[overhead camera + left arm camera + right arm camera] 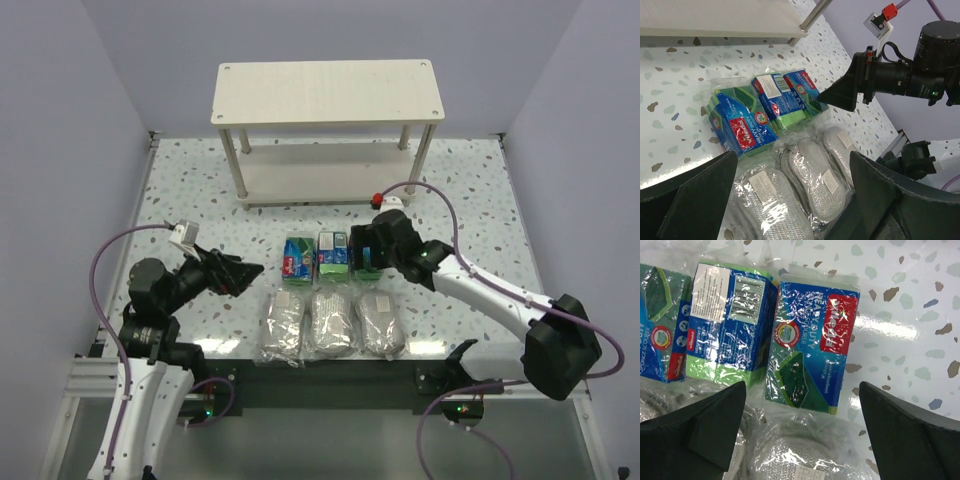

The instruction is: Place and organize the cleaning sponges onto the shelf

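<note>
Judging by how things lie, the task is reckoned barely begun: all six items are left on the table (pixel 200 190). Nearest, three grey bundles (pixel 332 322) in clear wrap are laid in a row, and their white stickers (pixel 761 186) are too small to be read. The left gripper (pixel 250 280) is held spread and empty just beside them. Behind, three printed packs (pixel 297 255) are lined up. The right gripper (pixel 802 430) is poised agape over the rightmost pack (pixel 812 345), with nothing grasped. "Vileda" and "HEAVY DUTY" can be read there, and a barcode (pixel 747 292) is carried by the middle one. Farthest, the shelf (pixel 328 92) is seen bare on both tiers.
</note>
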